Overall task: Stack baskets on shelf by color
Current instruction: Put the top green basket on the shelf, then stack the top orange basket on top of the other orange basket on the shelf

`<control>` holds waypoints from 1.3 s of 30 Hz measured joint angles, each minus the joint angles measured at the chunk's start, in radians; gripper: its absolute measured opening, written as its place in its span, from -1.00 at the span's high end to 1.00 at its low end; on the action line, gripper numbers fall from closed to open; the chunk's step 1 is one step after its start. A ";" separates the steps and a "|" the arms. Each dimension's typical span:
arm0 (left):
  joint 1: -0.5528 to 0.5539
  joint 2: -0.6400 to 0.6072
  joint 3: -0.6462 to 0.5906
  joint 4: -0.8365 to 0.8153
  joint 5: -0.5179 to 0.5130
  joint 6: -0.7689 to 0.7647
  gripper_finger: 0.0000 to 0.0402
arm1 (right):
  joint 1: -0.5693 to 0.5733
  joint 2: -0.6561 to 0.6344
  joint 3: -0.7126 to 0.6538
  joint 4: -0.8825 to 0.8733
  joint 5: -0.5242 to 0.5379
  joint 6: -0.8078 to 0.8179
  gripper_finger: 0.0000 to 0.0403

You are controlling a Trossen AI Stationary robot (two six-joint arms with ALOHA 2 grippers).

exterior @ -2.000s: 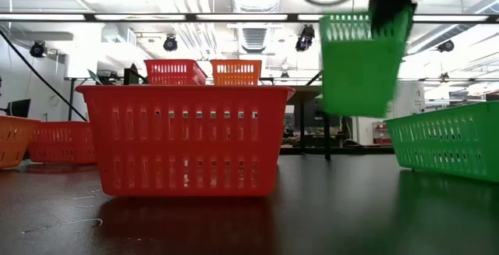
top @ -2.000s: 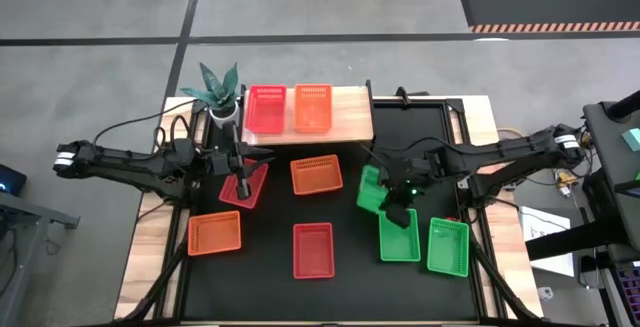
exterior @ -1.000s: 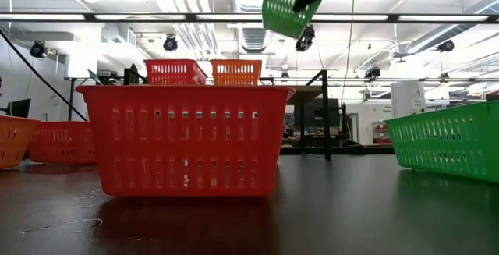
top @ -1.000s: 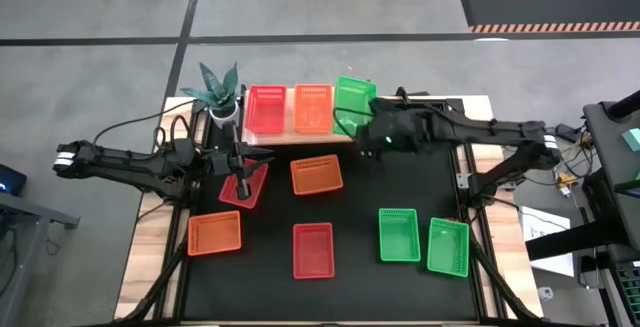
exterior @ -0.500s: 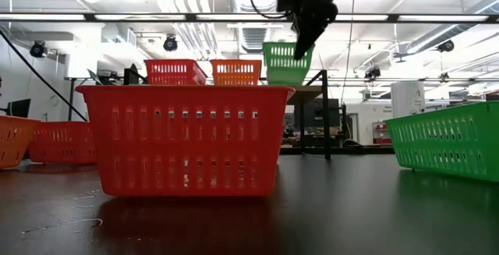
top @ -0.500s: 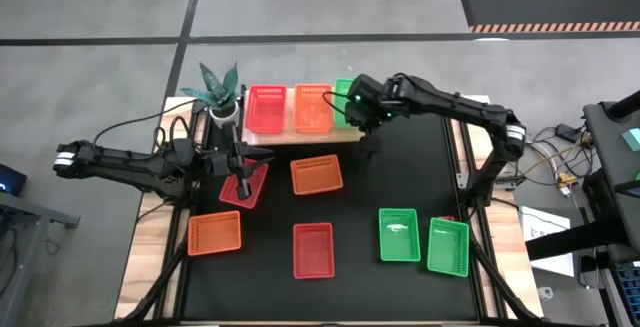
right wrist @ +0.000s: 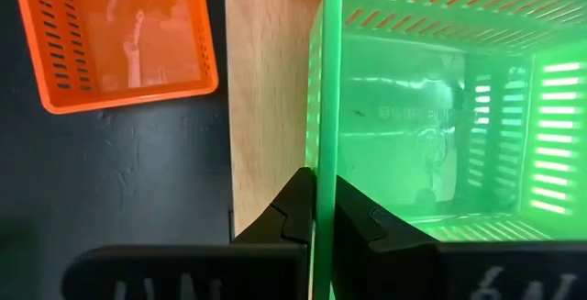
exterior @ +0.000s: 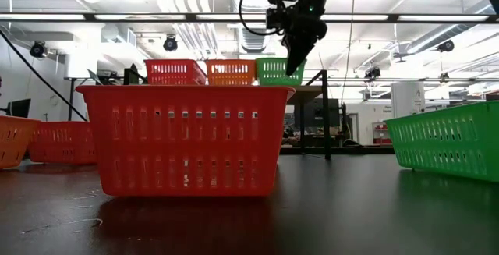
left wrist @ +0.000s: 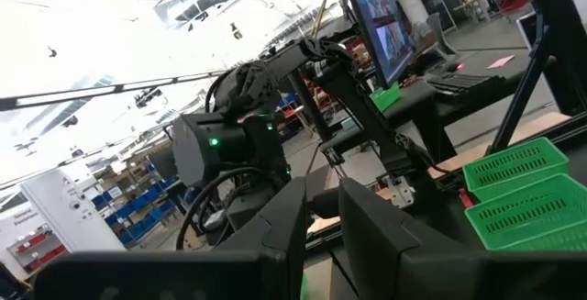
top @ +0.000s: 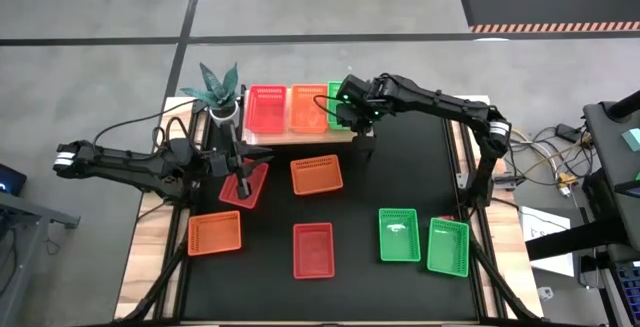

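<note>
A red basket (top: 266,109), an orange basket (top: 308,107) and a green basket (top: 340,102) stand side by side on the wooden shelf (top: 300,137). They also show in a row in the low view, green (exterior: 273,72) on the right. My right gripper (top: 356,110) is shut on the green basket (right wrist: 431,116). My left gripper (top: 243,174), fingers shut (left wrist: 321,216), hangs over a turned red basket (top: 243,189) on the black table and holds nothing. My right gripper pinches the green basket's wall that faces the table's near side (right wrist: 321,153), one finger (right wrist: 358,222) inside the basket and one (right wrist: 295,210) outside. The fingers come from above, pointing down. The basket sits level, its bottom on the shelf beside the orange basket.
On the table lie an orange basket (top: 316,174), another orange one (top: 214,233), a red one (top: 312,250) and two green ones (top: 399,234) (top: 448,244). A potted plant (top: 218,89) stands at the shelf's left end.
My right gripper has come down over the shelf's right end with the green basket. The basket was tilted and high above the shelf; now it stands level on the shelf next to the orange basket.
</note>
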 joint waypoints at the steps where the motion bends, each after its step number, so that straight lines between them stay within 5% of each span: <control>1: 0.000 0.000 0.000 0.000 0.000 0.001 0.74 | 0.000 0.000 0.000 0.001 0.000 0.001 0.96; 21: 0.000 0.000 0.000 0.000 0.000 -0.003 0.74 | -0.002 -0.002 -0.002 -0.051 0.008 0.041 0.94; 39: 0.000 0.000 -0.007 0.000 0.000 -0.006 0.74 | 0.035 -0.120 -0.002 -0.074 0.003 0.210 0.45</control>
